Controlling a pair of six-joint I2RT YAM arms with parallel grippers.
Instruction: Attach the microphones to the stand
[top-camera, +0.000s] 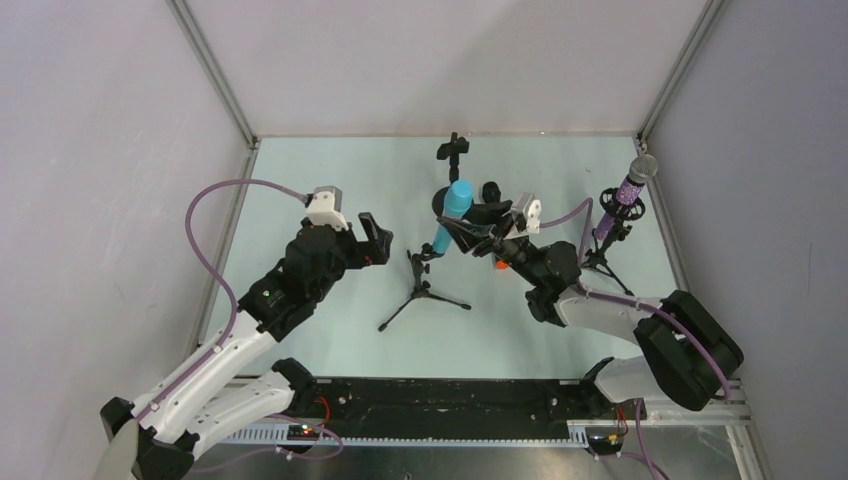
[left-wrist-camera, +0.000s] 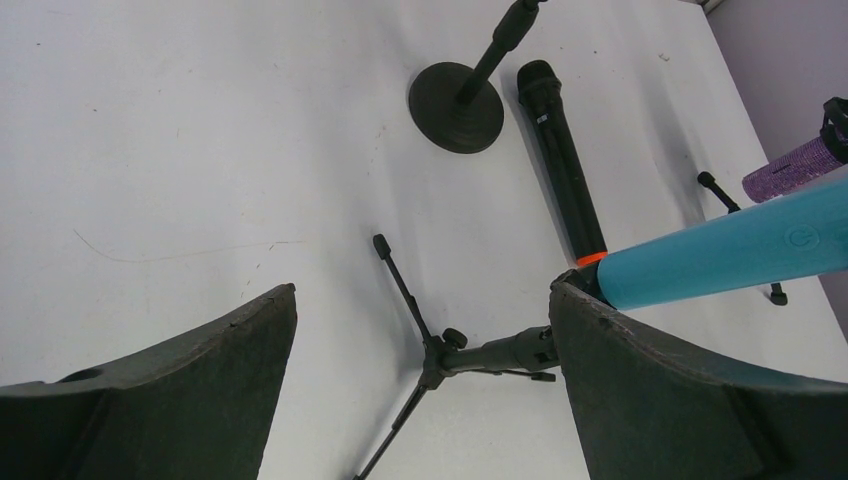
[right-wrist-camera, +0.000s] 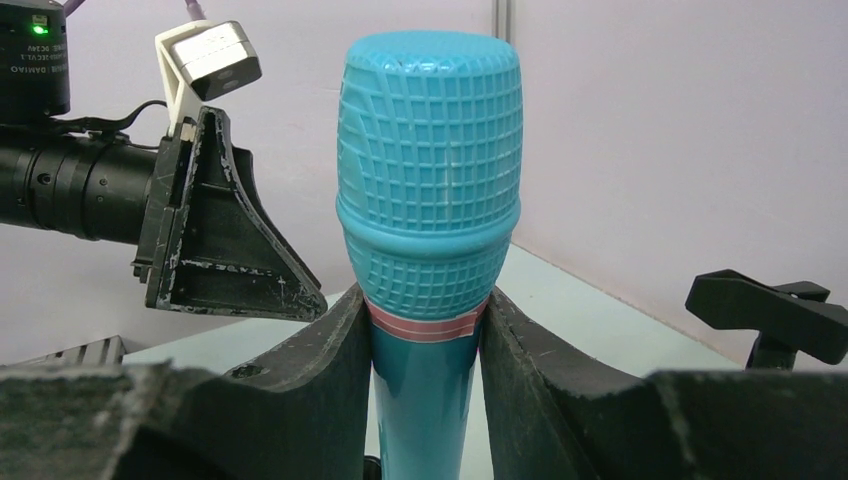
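Note:
My right gripper (right-wrist-camera: 425, 300) is shut on the cyan microphone (right-wrist-camera: 430, 180) just below its meshed head, holding it tilted over the black tripod stand (top-camera: 425, 287). The microphone's tail (left-wrist-camera: 640, 280) meets the stand's top; whether it is seated I cannot tell. My left gripper (left-wrist-camera: 422, 288) is held wide open to the left of the tripod stand (left-wrist-camera: 470, 355) and touches nothing. A black microphone with an orange end (left-wrist-camera: 562, 160) lies flat on the table. The glittery purple microphone (top-camera: 628, 190) stands in a tripod stand at the right.
A round-based stand (left-wrist-camera: 457, 95) with a bare clip (top-camera: 453, 150) rises at the back centre, right behind the cyan microphone (top-camera: 455, 210). The left gripper (top-camera: 378, 240) is close to the right gripper (top-camera: 470, 228). Enclosure walls ring the table.

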